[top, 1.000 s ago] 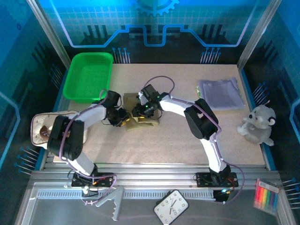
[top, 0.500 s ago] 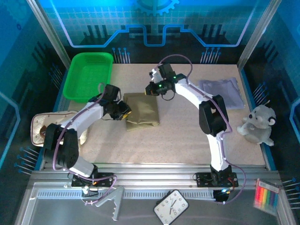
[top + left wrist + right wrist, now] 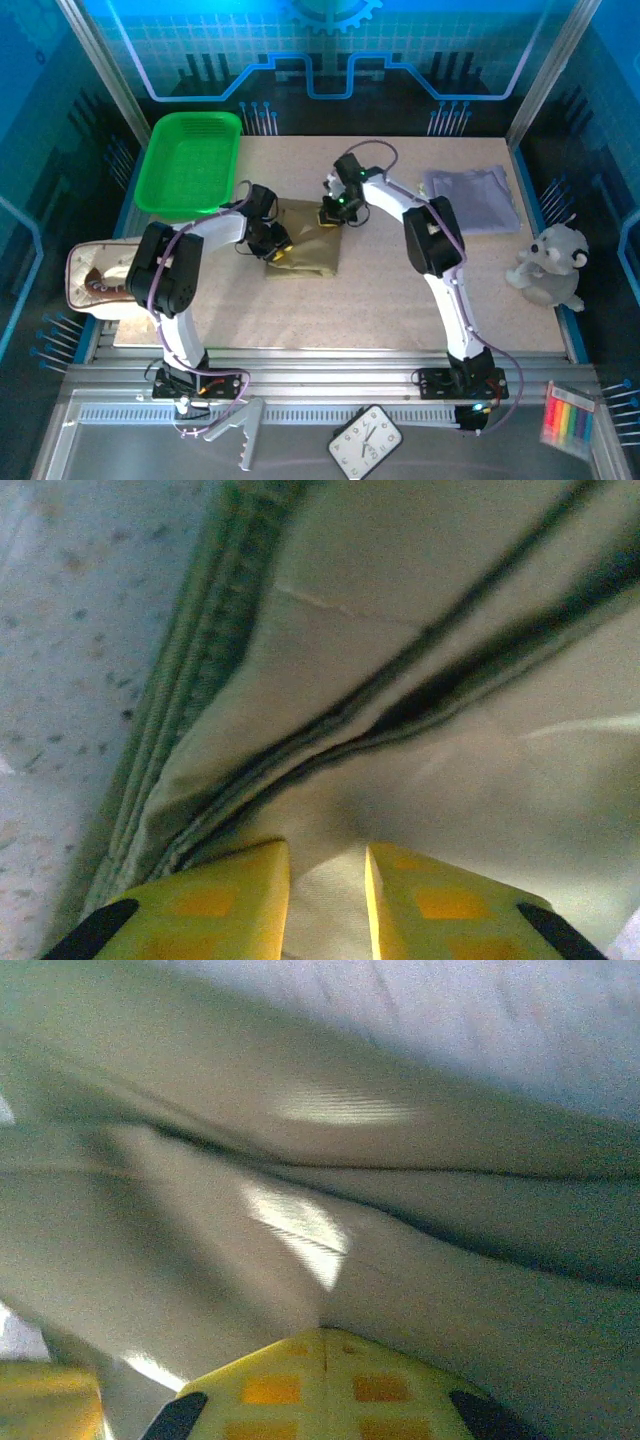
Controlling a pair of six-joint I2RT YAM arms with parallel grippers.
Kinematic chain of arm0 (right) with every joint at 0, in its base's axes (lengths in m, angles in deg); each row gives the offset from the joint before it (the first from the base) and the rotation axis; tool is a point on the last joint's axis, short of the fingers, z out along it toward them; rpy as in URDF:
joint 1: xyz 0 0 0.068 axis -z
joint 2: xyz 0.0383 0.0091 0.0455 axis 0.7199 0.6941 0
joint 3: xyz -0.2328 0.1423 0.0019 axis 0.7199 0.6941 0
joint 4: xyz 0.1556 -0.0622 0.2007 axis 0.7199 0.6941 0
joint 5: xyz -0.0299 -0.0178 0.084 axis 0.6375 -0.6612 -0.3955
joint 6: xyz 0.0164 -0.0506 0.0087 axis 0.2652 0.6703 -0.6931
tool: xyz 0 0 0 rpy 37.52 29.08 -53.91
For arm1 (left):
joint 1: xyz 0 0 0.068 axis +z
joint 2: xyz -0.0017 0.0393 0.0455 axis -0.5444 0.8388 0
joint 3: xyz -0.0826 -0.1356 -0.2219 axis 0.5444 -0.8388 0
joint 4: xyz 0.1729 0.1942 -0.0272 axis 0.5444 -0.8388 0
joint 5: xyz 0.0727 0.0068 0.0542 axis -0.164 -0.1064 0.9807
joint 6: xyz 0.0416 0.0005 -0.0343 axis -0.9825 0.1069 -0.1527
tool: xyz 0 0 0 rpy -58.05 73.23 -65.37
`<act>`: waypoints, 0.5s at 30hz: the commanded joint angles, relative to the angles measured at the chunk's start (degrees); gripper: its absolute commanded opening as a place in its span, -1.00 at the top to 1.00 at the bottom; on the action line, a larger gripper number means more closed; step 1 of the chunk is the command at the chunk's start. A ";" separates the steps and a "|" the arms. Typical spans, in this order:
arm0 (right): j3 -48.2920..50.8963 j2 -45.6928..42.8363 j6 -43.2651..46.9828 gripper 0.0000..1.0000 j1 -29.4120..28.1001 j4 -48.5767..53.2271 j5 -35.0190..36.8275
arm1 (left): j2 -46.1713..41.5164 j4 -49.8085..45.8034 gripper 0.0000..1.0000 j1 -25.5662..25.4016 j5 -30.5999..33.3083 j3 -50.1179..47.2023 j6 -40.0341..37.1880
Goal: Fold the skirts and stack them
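The olive-tan skirt (image 3: pixel 308 243) lies folded in a rough rectangle at the table's middle. My left gripper (image 3: pixel 276 246) sits at its left edge, and in the left wrist view the yellow fingers (image 3: pixel 235 895) of that gripper (image 3: pixel 327 880) are part open over the olive cloth, with nothing pinched between them. My right gripper (image 3: pixel 331 214) is down on the skirt's far right corner. In the right wrist view its jaws (image 3: pixel 322 1334) are pressed together, tips against the olive cloth (image 3: pixel 200 1240). The lavender skirt (image 3: pixel 470 198) lies folded flat at the back right.
A green basket (image 3: pixel 190 160) stands at the back left. A beige brown-trimmed pouch (image 3: pixel 95 275) sits at the left edge, and a white plush toy (image 3: pixel 548 265) at the right edge. A clock (image 3: pixel 365 440) and markers (image 3: pixel 567 420) lie below the table's front rail.
The right gripper rose to the skirt's far edge, then came back down on its far right corner with jaws shut. The bunched olive skirt now lies flat, and the left gripper edged right.
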 commanded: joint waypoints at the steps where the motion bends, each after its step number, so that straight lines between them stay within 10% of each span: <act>1: 18.64 -10.80 -12.75 0.96 0.20 -7.05 1.09 | 4.00 -2.48 0.37 0.54 4.41 4.49 -6.34; 7: 43.58 -29.81 -33.47 0.55 -5.72 -29.65 4.69 | 11.04 -6.84 0.38 0.17 1.01 19.67 -11.52; 15: 33.09 -33.26 -4.91 0.14 -0.33 -14.89 11.82 | -5.16 -3.22 -0.24 0.09 0.46 11.16 -9.01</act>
